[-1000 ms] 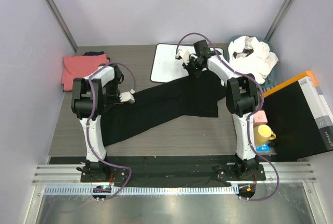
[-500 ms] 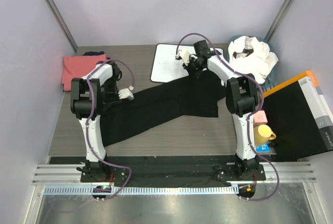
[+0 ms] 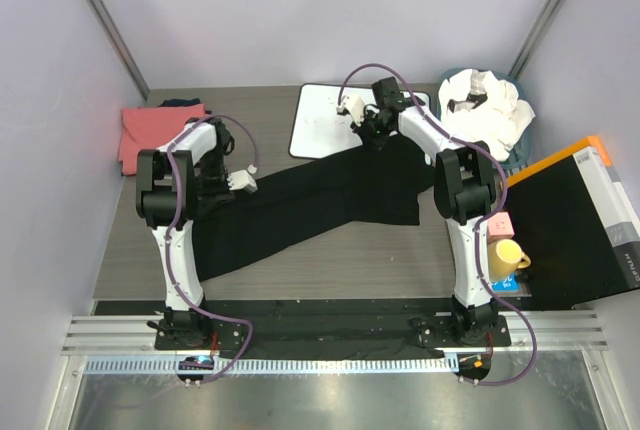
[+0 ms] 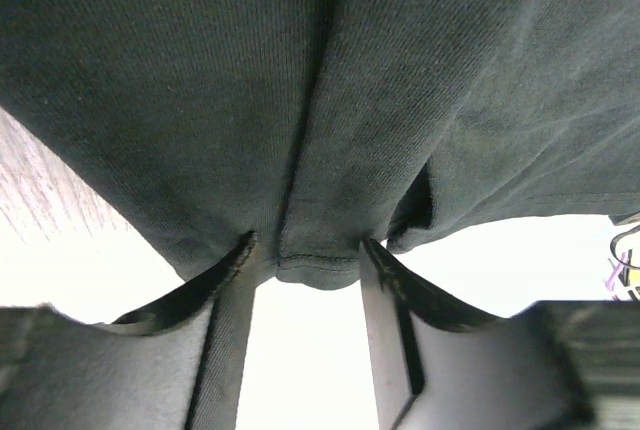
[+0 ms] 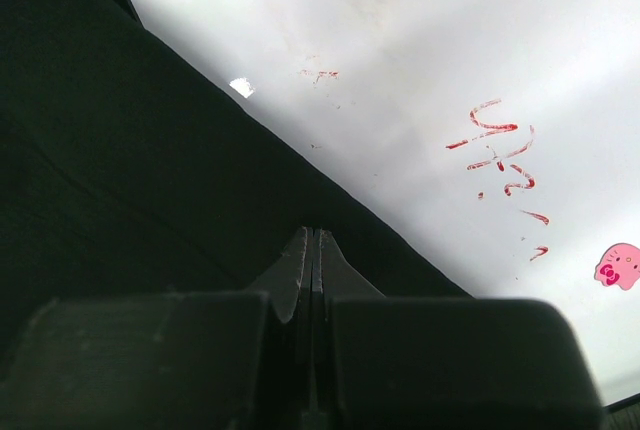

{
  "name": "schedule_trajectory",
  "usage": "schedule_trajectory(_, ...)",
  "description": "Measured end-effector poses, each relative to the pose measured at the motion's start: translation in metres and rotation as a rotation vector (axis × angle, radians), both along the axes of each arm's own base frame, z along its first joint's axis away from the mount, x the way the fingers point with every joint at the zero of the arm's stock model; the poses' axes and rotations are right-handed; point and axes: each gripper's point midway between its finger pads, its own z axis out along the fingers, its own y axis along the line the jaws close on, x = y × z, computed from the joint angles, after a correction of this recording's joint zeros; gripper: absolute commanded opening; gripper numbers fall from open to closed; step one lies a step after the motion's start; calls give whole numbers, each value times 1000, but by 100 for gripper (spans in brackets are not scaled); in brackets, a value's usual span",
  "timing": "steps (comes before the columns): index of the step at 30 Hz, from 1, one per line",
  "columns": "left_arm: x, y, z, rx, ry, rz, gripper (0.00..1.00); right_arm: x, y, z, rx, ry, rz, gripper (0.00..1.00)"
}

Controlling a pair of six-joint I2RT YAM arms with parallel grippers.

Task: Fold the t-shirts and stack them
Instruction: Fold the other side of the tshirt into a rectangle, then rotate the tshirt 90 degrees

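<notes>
Top ext cam: fixed, high & behind both arm bases, looks down on whole grey wood-grain table from far off. Left wrist cam: v. close, looks out between left gripper's fingers at black soft cloth t-shirt. Right wrist cam: as close, past right gripper's fingers at shirt edge & flat white rectangular board w/ black rim. All 3 share the shirt; top & right share the board.

White board, red scrawl — not legible

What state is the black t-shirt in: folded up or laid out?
Laid out: the black t-shirt stretches as one long band slanting across the table, far end at the white board.
</notes>
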Motion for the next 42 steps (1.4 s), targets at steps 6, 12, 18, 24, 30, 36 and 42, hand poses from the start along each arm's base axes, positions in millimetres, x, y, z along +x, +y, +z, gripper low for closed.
schedule_trajectory(6, 0, 0, 0, -3, 1, 1, 51, -1, 0, 0, -1, 2, 1, 1)
schedule_trajectory(12, -2, 2, -2, -1, 22, 10, 49, -1, 0, 0, -1, 2, 1, 1)
schedule_trajectory(18, 3, 3, -8, 5, 33, 26, 0, -1, 1, 0, 0, 2, 2, 1)
schedule_trajectory(24, 6, 4, -7, 5, 35, 49, 0, -1, 2, 1, 0, 0, 4, 1)
schedule_trajectory(30, 14, 4, -4, 2, 4, 49, 0, -1, 4, 0, 0, 2, 5, 1)
schedule_trajectory(36, 37, 3, 16, -7, -97, 51, 0, -3, 5, -5, 0, 14, 1, 1)
schedule_trajectory(42, 45, 2, 30, -12, -155, 47, 0, -3, 6, -5, 0, 15, 3, 1)
